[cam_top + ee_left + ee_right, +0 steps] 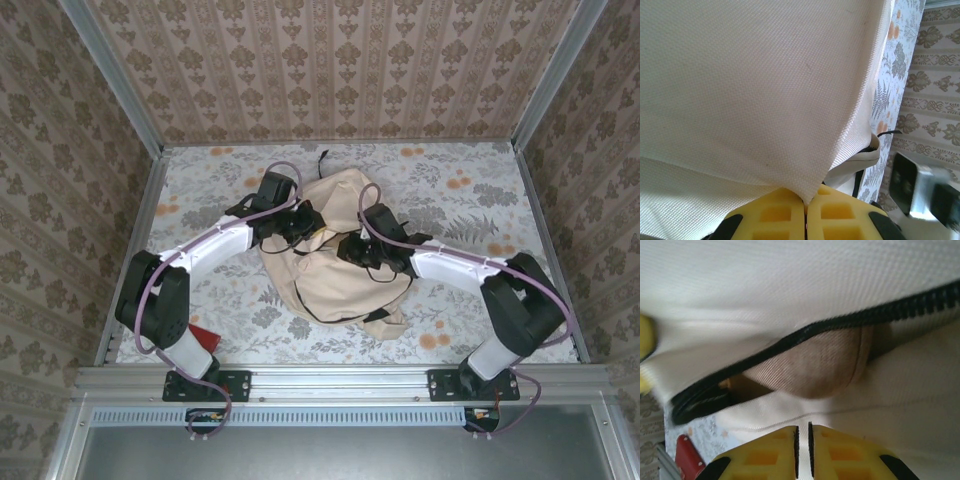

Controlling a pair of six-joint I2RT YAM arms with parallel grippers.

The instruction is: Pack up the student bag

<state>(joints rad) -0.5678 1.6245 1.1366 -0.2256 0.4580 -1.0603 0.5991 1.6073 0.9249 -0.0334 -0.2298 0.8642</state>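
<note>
Left gripper [805, 200] pinches the student bag [340, 275] — lift it taut (zipper mouth [805, 332] gaping); right gripper [803, 432], nearly pressed together, grips nothing visible.

Top camera looks down from behind; 2 wrist cameras sit close against the student bag [335, 265].
</note>
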